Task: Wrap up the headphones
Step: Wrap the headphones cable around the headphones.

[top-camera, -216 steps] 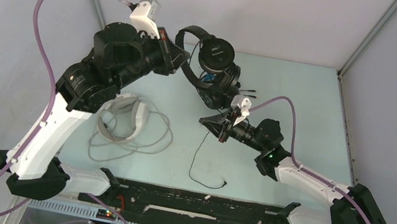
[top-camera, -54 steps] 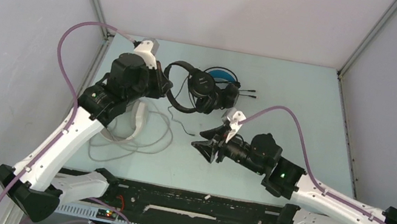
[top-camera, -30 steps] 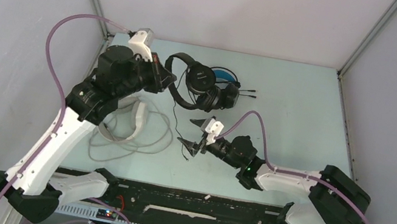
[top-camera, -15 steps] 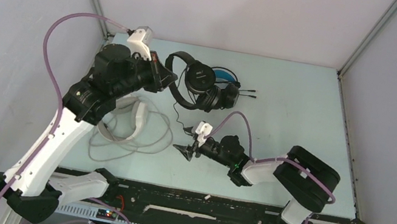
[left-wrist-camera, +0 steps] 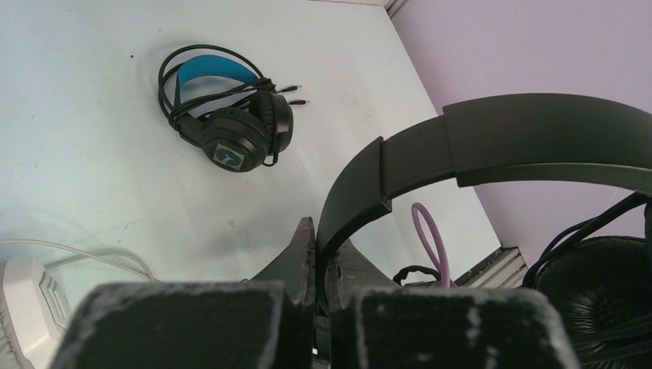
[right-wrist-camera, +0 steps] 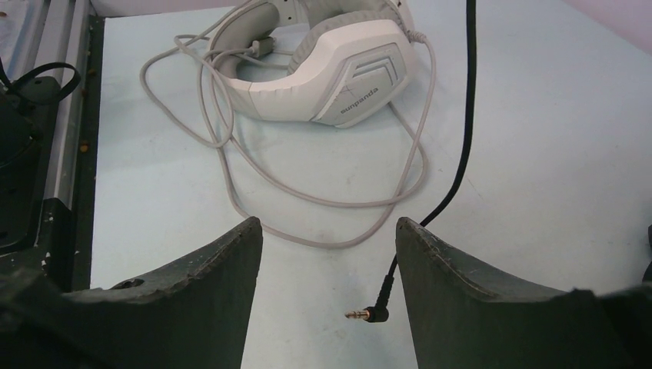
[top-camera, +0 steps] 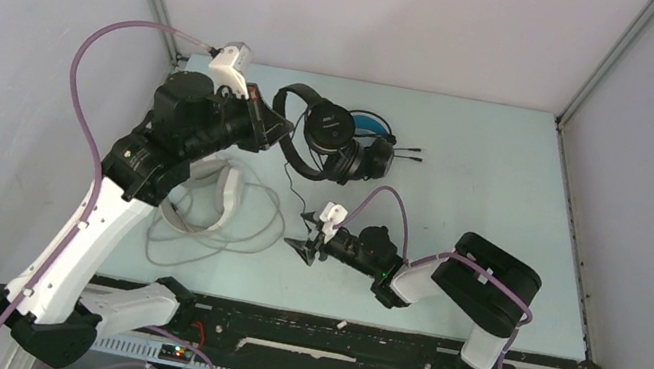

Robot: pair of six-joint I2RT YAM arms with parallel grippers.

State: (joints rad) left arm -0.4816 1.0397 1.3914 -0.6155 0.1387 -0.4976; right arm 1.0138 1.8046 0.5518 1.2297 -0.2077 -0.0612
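Nearest the bases, the right arm has folded its elbow in further than half a second ago. The right gripper (top-camera: 302, 246) stays low over the table (top-camera: 468, 169), pointing toward nine o'clock. Its jaws stand wide, a touch narrower than a second ago, and hold nothing. The plug (right-wrist-camera: 367, 314) hangs in the air between the two fingers, touching neither, and the black cable (right-wrist-camera: 464, 138) runs away from it toward twelve o'clock.

At the right gripper's nine o'clock lie the white headphones (top-camera: 219, 188), grey-padded, with their pale cord loose in wide loops around them.

Farther back, at eleven o'clock, the left gripper (top-camera: 274, 127) is lower than seven seconds ago. It stays clamped tight on the headband of the all-black headphones (top-camera: 328, 129), holding them above the table with the ear cups hanging.

Just behind them, at about one o'clock, the blue-banded headphones (left-wrist-camera: 227, 138) rest on the table, their cable already coiled around the band.
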